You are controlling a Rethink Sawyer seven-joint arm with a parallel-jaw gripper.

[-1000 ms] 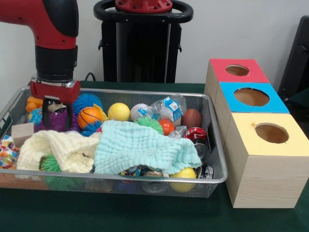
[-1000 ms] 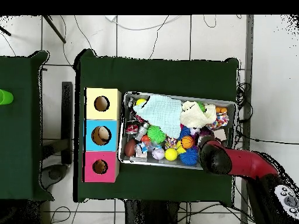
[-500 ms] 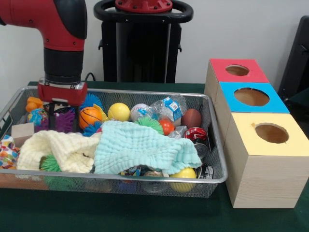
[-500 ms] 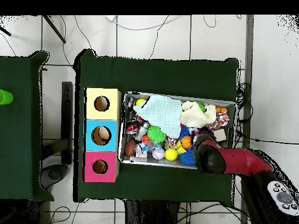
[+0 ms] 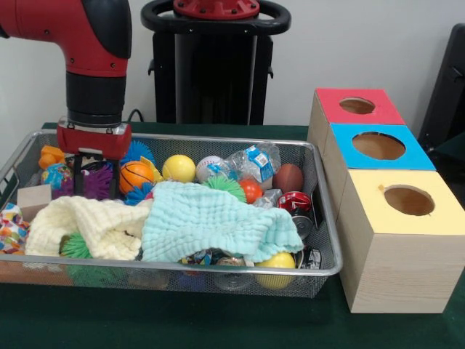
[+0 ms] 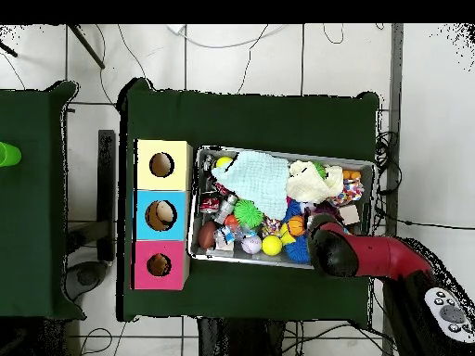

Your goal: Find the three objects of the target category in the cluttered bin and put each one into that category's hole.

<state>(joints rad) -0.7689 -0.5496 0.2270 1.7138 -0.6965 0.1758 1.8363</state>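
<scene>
**Gripper parked over the purple spiky ball, left end of the bin**

The gripper [image 5: 95,174] hangs at the left of the front view, its two black fingers [image 5: 77,173] spread apart on either side of a purple spiky ball [image 5: 93,182], not closed on it as far as I can tell. Right beside it sits a mini basketball [image 5: 135,175], then a yellow ball [image 5: 179,168] and a baseball [image 5: 208,166] along the back of the wire bin [image 5: 320,218]. A mint cloth [image 5: 211,222] and a cream cloth [image 5: 98,225] cover the middle. At the right stand the red box [image 5: 356,109], blue box [image 5: 378,147] and yellow box [image 5: 407,218], each with a round hole on top.
</scene>
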